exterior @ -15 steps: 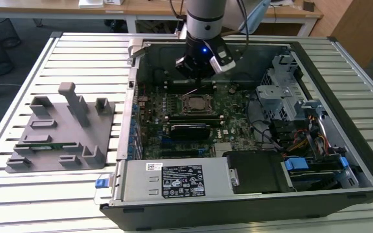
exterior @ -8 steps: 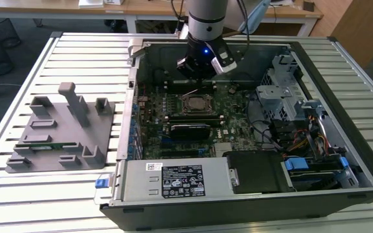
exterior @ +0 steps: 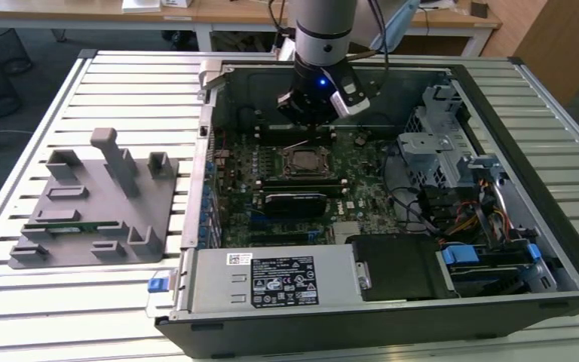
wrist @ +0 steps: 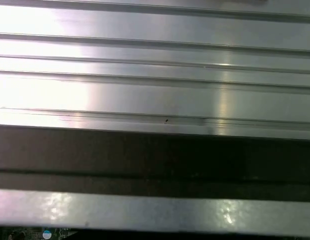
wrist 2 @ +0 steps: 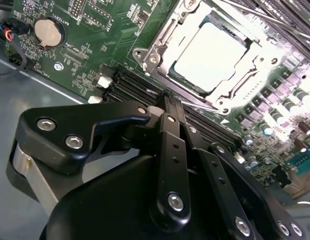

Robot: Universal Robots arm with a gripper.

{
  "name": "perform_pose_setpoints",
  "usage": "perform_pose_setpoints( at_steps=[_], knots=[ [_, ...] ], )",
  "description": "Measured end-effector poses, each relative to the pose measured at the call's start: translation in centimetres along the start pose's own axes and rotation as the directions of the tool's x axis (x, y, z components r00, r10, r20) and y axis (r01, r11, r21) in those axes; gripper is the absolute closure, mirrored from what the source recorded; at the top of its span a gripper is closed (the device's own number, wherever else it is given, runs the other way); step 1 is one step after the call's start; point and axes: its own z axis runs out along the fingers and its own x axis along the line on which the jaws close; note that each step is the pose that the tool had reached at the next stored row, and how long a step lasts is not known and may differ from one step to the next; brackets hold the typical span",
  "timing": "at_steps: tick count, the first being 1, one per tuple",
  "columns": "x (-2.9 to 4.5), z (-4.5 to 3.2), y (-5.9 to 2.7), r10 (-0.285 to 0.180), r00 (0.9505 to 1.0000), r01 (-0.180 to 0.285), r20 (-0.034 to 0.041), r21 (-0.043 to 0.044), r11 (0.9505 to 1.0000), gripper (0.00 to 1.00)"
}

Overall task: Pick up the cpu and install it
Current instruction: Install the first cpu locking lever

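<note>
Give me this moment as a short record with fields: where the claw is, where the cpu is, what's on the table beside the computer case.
claw: above the motherboard inside the open computer case, fingers together, nothing between them
cpu: lying in the socket, silver top showing, the socket frame open around it
claw to cpu: close by, not touching
holder: grey fixture on the table, at the exterior view's left of the case
memory stick: green, lying on the fixture

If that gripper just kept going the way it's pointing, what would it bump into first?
Probably the memory slots on the motherboard, just beside the socket holding the cpu. The gripper points down at them with its fingers together; depth is hard to judge.
</note>
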Motion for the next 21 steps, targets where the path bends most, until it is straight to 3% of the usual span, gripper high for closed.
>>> perform_pose_setpoints(
  at_steps=[21],
  knots=[
    [-0.73, 1.81, -0.12, 0.0, 1.0, 0.0, -0.0002, 0.0041, 1.0, 0.89]
  ],
)
